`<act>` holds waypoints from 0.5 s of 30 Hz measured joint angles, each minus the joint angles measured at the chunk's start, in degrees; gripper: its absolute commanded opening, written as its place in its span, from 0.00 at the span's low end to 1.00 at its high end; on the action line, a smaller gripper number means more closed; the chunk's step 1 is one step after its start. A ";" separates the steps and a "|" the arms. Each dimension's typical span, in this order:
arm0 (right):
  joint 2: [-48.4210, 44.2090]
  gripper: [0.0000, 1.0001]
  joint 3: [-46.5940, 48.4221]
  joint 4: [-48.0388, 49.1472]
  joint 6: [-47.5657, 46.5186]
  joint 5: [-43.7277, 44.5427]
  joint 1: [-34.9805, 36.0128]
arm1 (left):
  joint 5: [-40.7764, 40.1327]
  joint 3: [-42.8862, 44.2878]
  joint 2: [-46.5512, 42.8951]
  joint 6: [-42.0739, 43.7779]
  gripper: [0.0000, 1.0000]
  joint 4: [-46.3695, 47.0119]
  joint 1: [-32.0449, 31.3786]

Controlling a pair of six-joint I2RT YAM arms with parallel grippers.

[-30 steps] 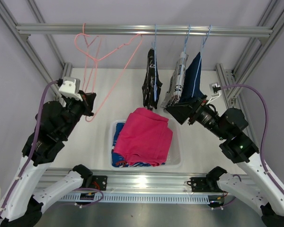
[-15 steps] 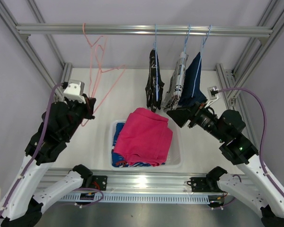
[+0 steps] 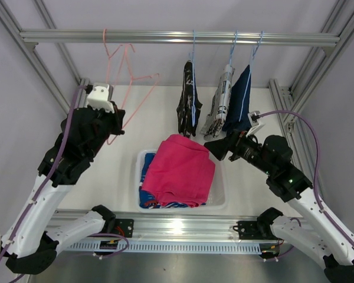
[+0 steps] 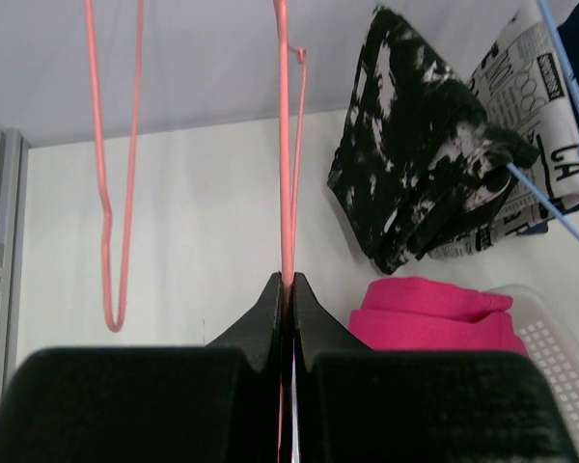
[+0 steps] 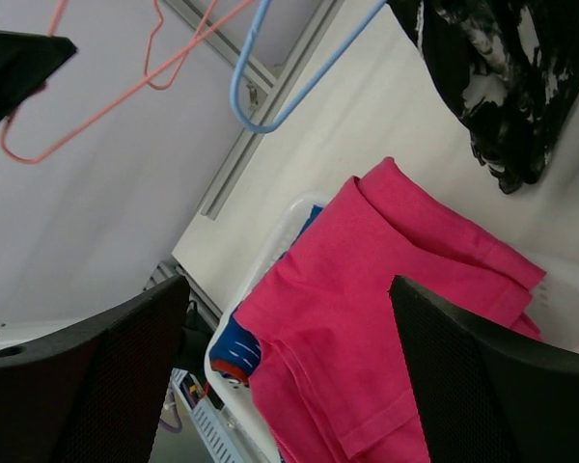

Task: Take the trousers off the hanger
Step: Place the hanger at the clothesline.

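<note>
Trousers occupy two places. At left, the left gripper (image 4: 286,285) has its jaws closed on the wire of a pink hanger (image 3: 133,82). At centre, the pink trousers (image 3: 180,171) lie over the blue patterned trousers (image 3: 146,191) in the white basket (image 3: 222,199). The black-and-white trousers (image 3: 189,103), printed white trousers (image 3: 221,106) and denim trousers (image 3: 239,100) hang from the rail (image 3: 165,37). The right gripper (image 3: 218,147) has its jaws wide apart and empty, beside the basket's far right corner.

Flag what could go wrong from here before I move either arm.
1. The left gripper is shut on a thin pink wire hanger beside a second pink hanger; pulling could tangle them or drag both off the aluminium rail.
2. The open right gripper sits near the closely hung black-and-white patterned trousers and white printed trousers; it may grab two garments, or a blue wire hanger.
</note>
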 measured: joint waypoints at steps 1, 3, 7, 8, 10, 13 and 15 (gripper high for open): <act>0.46 0.90 -0.09 0.00 -0.17 -0.09 -0.13 | -0.13 0.57 0.00 0.00 0.00 0.02 0.00; 1.20 0.90 -0.26 0.02 -0.50 -0.44 -0.48 | -0.35 1.55 -0.02 0.00 0.01 0.11 0.00; 2.84 0.90 -0.31 0.50 -0.74 -1.97 -1.27 | -0.37 2.84 -0.11 0.02 0.01 0.44 0.00; 3.28 0.90 -0.31 0.74 -0.76 -2.43 -1.53 | -0.37 3.26 0.00 0.04 0.01 0.42 0.00; 3.98 0.90 -0.33 1.29 -0.83 -3.30 -1.86 | -0.48 4.42 0.66 0.11 0.00 0.46 0.00; 4.48 0.91 -0.35 2.01 -0.90 -4.39 -2.21 | -0.96 6.01 2.34 0.15 0.01 1.22 0.00; 4.48 0.91 -0.37 2.40 -1.07 -5.07 -2.49 | -1.42 6.58 3.50 0.15 0.01 1.84 0.00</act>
